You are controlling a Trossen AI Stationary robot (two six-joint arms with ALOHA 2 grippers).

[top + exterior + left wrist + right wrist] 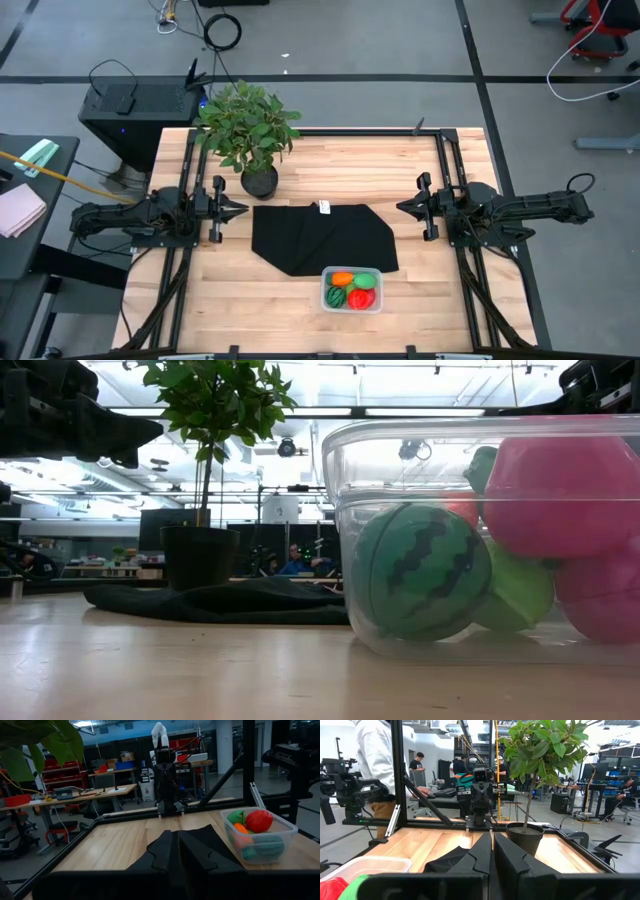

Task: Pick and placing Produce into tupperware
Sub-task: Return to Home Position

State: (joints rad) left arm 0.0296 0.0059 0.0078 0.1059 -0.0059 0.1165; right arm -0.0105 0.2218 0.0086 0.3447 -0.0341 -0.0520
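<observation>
The clear tupperware tub (352,290) stands on the table near its front edge, just in front of the black mat. It holds the produce: an orange piece (343,279), a light green piece (366,281), a dark striped green piece (338,297) and a red piece (361,297). In the low view the striped green piece (422,571) and red pieces (570,485) show through the tub wall. The tub also shows in the left wrist view (260,836). My left gripper (240,209) is shut and empty at the table's left. My right gripper (404,207) is shut and empty at the right.
A black cloth mat (322,235) lies at the table's middle. A leafy potted plant (252,135) stands at the far left, close behind my left gripper. A person (377,765) stands beyond the table's left side. Bare wood lies at the near left and right.
</observation>
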